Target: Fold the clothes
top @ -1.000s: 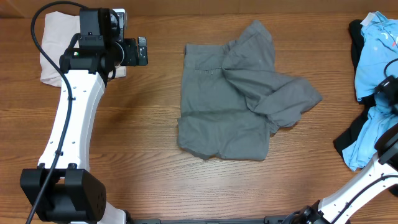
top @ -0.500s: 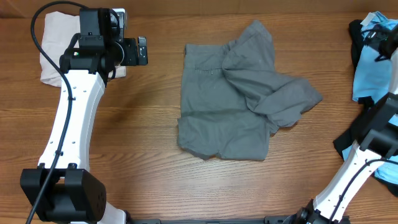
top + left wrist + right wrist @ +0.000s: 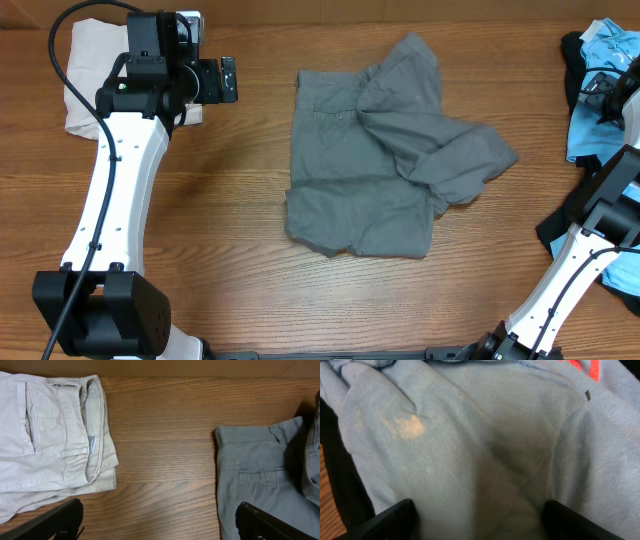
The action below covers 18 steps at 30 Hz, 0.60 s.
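Shorts (image 3: 385, 170), mid-grey and crumpled, lie mid-bench (image 3: 230, 200), one leg flopped rightward. Left tool (image 3: 160, 520), fingers wide apart and empty, hovers between them and a folded beige garment (image 3: 50, 435). Right tool (image 3: 480, 522), fingers likewise apart, hangs close over a light blue garment (image 3: 480, 435) at the bench's right edge, black fabric (image 3: 337, 460) beside it.

A robot lab bench set up with clothing.
A wood-grain table (image 3: 240, 200) shows in every view. Two white arms with black joints rise from its near edge, the left arm (image 3: 110, 200) trailing a black cable (image 3: 53, 70). Clothes lie sorted on the table: grey shorts (image 3: 370, 170) in the middle, a folded beige garment (image 3: 85, 90) far left, and a blue and black heap (image 3: 598, 95) at the right.
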{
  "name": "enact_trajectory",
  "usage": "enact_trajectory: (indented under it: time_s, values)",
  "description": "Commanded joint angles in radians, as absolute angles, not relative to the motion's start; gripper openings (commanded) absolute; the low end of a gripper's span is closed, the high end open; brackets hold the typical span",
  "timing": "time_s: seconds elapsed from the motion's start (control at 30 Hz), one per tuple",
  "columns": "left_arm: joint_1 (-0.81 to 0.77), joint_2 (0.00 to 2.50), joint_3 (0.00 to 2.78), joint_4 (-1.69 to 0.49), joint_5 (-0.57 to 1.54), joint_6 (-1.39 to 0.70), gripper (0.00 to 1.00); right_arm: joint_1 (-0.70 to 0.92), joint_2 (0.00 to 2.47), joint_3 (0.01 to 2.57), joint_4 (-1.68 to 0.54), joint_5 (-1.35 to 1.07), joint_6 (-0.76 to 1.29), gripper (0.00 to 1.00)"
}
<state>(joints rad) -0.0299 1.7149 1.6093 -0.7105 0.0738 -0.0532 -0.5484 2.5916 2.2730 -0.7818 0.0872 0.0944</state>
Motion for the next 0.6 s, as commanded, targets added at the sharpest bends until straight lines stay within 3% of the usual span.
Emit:
enact_trajectory:
  time_s: [0.0, 0.37, 0.57]
  values:
    - [-0.020, 1.700, 1.632, -0.706, 0.072, -0.068, 1.00, -0.517, 2.617, 2.262, -0.837, -0.029, 0.096, 0.85]
    - [-0.020, 1.700, 1.632, -0.706, 0.071, -0.067, 1.00, -0.380, 2.617, 2.259, -0.907, -0.062, 0.074, 0.85]
    - [-0.020, 1.700, 1.632, -0.706, 0.071, -0.067, 1.00, -0.357, 2.613, 2.333, -0.972, -0.062, 0.106, 0.96]
